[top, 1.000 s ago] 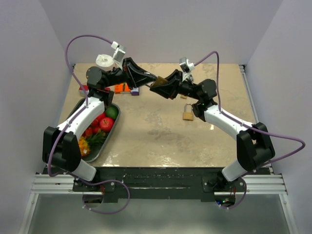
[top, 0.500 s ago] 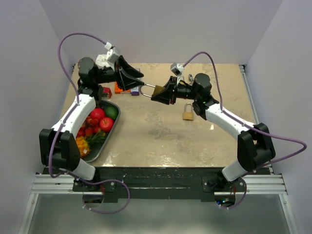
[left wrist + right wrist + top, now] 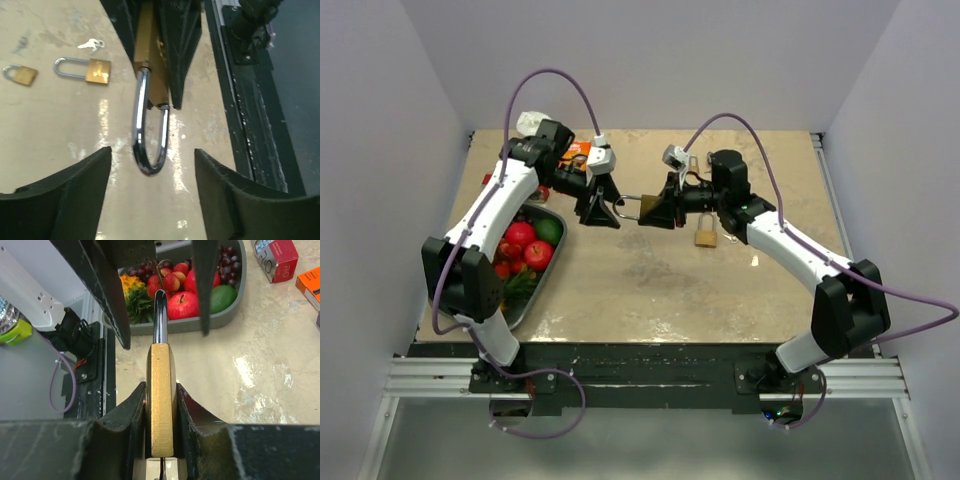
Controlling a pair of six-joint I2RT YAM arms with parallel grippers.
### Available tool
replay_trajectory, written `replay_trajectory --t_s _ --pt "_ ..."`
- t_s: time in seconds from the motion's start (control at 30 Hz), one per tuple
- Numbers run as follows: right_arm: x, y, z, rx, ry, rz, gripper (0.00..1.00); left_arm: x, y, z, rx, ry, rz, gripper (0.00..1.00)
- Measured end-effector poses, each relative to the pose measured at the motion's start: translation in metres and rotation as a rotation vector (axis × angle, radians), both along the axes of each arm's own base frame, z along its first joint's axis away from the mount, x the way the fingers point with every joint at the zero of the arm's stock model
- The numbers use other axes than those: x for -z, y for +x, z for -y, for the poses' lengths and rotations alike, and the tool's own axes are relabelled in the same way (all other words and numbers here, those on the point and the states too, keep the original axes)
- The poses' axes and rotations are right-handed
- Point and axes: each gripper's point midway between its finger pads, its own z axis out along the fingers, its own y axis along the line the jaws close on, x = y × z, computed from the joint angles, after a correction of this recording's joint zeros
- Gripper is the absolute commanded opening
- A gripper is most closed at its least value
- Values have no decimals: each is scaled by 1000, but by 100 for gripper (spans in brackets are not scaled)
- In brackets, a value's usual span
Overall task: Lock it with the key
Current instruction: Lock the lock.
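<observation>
My right gripper (image 3: 658, 209) is shut on the brass body of a padlock (image 3: 161, 400), held in the air with its steel shackle (image 3: 150, 135) pointing left. My left gripper (image 3: 607, 213) faces it, open. Its fingers (image 3: 65, 200) stand either side of the shackle's tip without touching it. In the right wrist view the left gripper's dark fingers (image 3: 110, 290) frame the shackle (image 3: 160, 315). A silver key (image 3: 91, 45) lies on the table beyond a second padlock (image 3: 82, 70). The top view also shows the key.
A grey tray (image 3: 542, 285) of apples, a lime and other fruit sits at the left by the left arm. A second brass padlock (image 3: 705, 235) lies under the right arm, a smaller one (image 3: 20, 75) beyond it. Orange (image 3: 310, 285) and red (image 3: 275, 257) boxes lie at the back left.
My left gripper has opened, come down and turned to face the shackle. My right gripper has brought the padlock a little nearer the front.
</observation>
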Motion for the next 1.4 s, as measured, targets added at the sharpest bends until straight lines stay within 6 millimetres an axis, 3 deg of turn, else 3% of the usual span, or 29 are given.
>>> replay_trajectory --t_s 0.1,0.3,0.4,0.43,0.77,1.4 --pt "1 -2 1 -11 -6 17 0 13 -15 1 36 25 -40 56" --pt "3 -6 -1 -32 -21 49 0 14 -25 6 73 13 -52 36" --pt "4 -10 -3 -53 -23 61 0 18 -29 9 81 9 -74 17" --pt "4 -12 -3 -63 -23 61 0 21 -29 10 78 6 -79 2" --pt "5 -17 -5 -81 -30 58 0 25 -26 15 27 -3 -82 0" --pt "3 -7 -6 -112 -31 181 0 22 -21 26 11 -10 -72 0"
